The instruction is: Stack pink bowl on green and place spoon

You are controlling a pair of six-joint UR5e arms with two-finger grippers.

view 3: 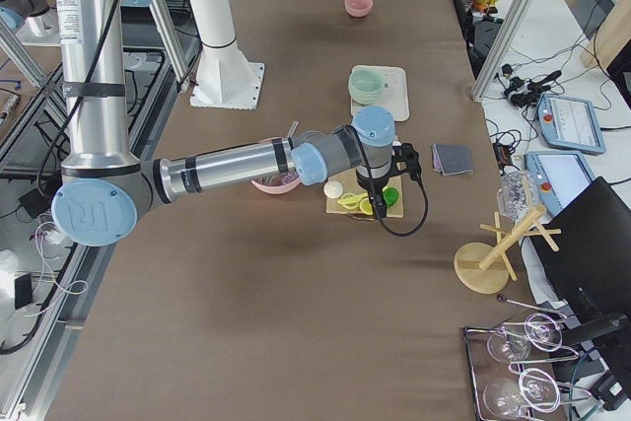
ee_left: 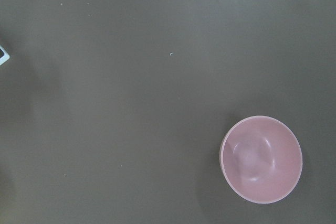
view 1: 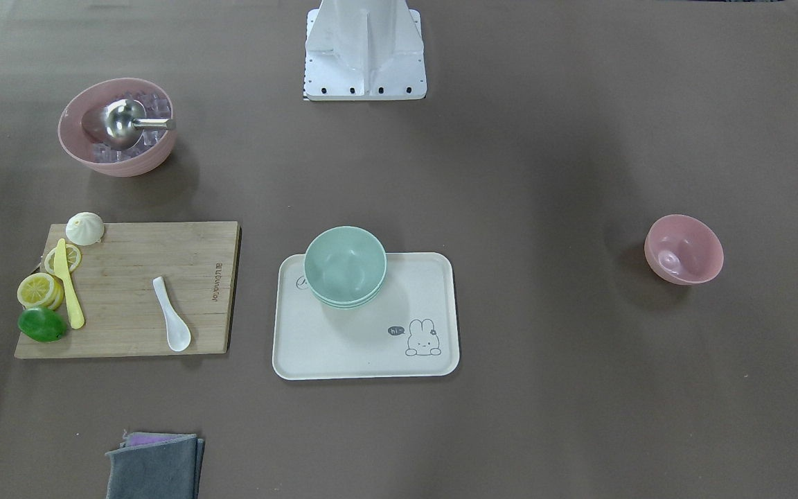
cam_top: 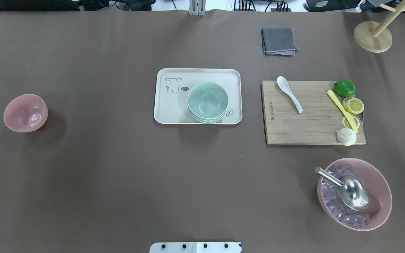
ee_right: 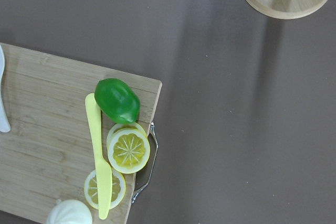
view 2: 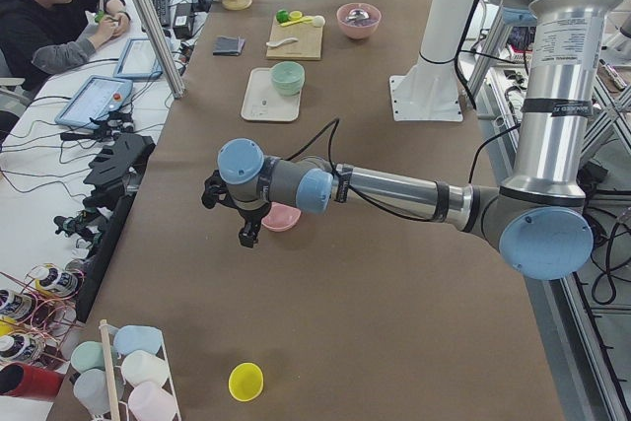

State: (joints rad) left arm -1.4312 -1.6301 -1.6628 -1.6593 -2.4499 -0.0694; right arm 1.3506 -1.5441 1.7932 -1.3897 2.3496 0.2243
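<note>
Evidently step one: left tool point(view 2: 245, 234) hovered over pink bowl point(cam_top: 25, 112), its jaws fully open. Next move called for descending, gripping rim, carrying onto green bowl point(cam_top: 207, 102).

Passable: open tabletop point(cam_top: 100, 175) between the small pink bowl point(cam_top: 25, 112), alone near the left end, and the central tray point(cam_top: 167, 112); also the strip along the robot-side edge left of the white mount.

Obstacles:
- stacked green bowls point(cam_top: 207, 102) on the tray's right half
- cutting board point(cam_top: 294, 130) just right of the tray, bearing spoon point(cam_top: 289, 93) and knife point(cam_top: 341, 109)
- ice-filled pink bowl point(cam_top: 385, 186) with steel scoop point(cam_top: 357, 195), near the robot-side right corner
- grey cloth point(cam_top: 279, 40) and wooden stand base point(cam_top: 372, 37), by the far edge
</note>
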